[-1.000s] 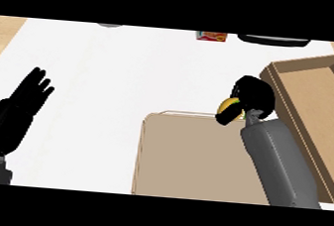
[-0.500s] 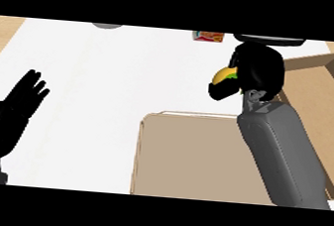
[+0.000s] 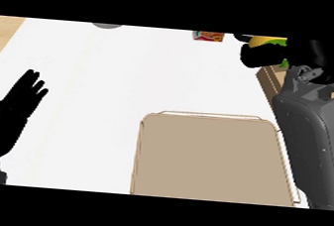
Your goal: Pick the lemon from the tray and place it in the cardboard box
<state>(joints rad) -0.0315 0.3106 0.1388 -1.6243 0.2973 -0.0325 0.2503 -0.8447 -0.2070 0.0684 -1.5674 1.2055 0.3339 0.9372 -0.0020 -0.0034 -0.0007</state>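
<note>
My right hand (image 3: 306, 57) is high at the upper right, fingers curled round the yellow lemon (image 3: 266, 41), which peeks out above the fingers. Only a brown strip of the cardboard box (image 3: 272, 77) shows beside my right forearm; the rest is hidden behind the arm. The tan tray (image 3: 210, 158) lies in the lower middle with nothing on its visible surface. My left hand (image 3: 12, 115) rests open at the left edge, fingers pointing up.
A small red and white packet (image 3: 208, 36) and a grey round object (image 3: 107, 25) sit at the far edge of the white counter (image 3: 129, 72). A wooden surface (image 3: 0, 32) borders the counter at the far left.
My right hand has carried the lemon upward and away from the tray, rising toward the far right over the box. The left hand has stayed in place.
</note>
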